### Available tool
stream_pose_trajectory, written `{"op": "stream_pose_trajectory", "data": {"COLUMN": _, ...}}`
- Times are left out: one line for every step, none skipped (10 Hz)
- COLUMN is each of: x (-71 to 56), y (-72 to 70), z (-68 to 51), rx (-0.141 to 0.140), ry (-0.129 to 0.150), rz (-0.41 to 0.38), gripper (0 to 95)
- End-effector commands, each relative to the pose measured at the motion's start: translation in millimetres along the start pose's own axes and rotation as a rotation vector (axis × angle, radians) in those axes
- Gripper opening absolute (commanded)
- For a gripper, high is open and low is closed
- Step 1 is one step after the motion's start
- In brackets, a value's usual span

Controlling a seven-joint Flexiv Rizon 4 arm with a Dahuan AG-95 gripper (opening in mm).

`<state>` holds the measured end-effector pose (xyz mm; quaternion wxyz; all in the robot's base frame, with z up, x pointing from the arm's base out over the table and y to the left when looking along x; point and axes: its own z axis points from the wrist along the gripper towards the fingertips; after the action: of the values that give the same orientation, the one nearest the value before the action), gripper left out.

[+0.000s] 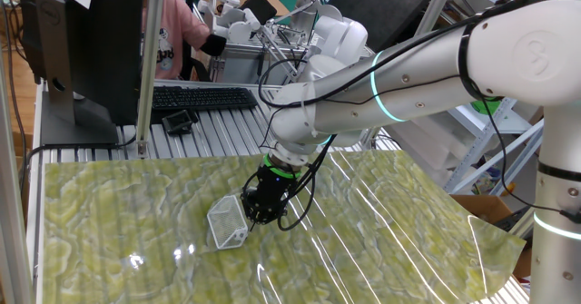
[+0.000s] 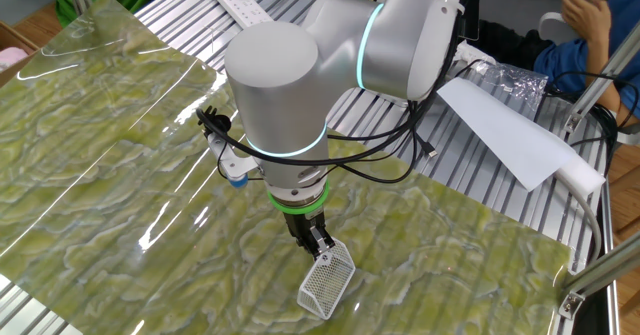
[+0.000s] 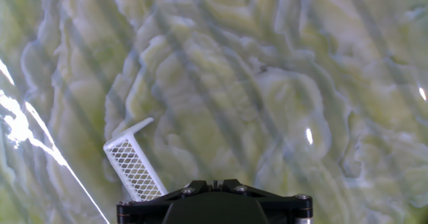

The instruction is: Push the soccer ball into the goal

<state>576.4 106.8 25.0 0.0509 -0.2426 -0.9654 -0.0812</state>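
Observation:
The goal (image 1: pixel 227 222) is a small white mesh wedge lying on the green marbled mat. It also shows in the other fixed view, the goal (image 2: pixel 328 280), and at the lower left of the hand view, the goal (image 3: pixel 134 165). My gripper (image 1: pixel 257 215) points down at the mat right beside the goal's right side, its tip close to the frame. From the other side the gripper (image 2: pixel 322 249) stands just above the goal's upper edge. In the hand view the gripper (image 3: pixel 208 183) shows its jaws pressed together, shut on nothing. The soccer ball is not visible in any view.
The mat (image 1: pixel 381 222) is glossy with bright reflections. Behind it on the slatted metal table are a keyboard (image 1: pixel 201 97), a monitor (image 1: pixel 86 41) and a steel post (image 1: pixel 145 68). A white sheet (image 2: pixel 505 130) and a power strip (image 2: pixel 238 3) lie off the mat. People sit nearby.

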Motion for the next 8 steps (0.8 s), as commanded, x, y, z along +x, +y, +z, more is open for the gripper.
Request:
{"op": "stream_pose_trajectory", "data": {"x": 0.1, "y": -0.2, "z": -0.1, "rx": 0.0, "ry": -0.002, "rz": 0.001, "gripper": 0.0}}
{"op": "stream_pose_trajectory", "data": {"x": 0.1, "y": -0.2, "z": -0.1, "rx": 0.001, "ry": -0.004, "rz": -0.001, "gripper": 0.0}}
{"op": "stream_pose_trajectory", "data": {"x": 0.1, "y": -0.2, "z": -0.1, "rx": 0.001, "ry": -0.003, "rz": -0.003, "gripper": 0.0}}
{"op": "stream_pose_trajectory", "data": {"x": 0.1, "y": -0.2, "z": -0.1, "rx": 0.0, "ry": -0.002, "rz": -0.002, "gripper": 0.0}}
{"op": "stream_pose_trajectory", "data": {"x": 0.1, "y": -0.2, "z": -0.1, "rx": -0.003, "ry": 0.0, "rz": 0.002, "gripper": 0.0}}
{"op": "stream_pose_trajectory", "data": {"x": 0.1, "y": -0.2, "z": -0.1, "rx": -0.002, "ry": -0.003, "rz": 0.004, "gripper": 0.0}}
{"op": "stream_pose_trajectory", "data": {"x": 0.1, "y": -0.2, "z": -0.1, "rx": 0.001, "ry": -0.01, "rz": -0.002, "gripper": 0.0}}
{"op": "stream_pose_trajectory", "data": {"x": 0.2, "y": -0.3, "z": 0.0, "rx": 0.003, "ry": -0.01, "rz": 0.005, "gripper": 0.0}}
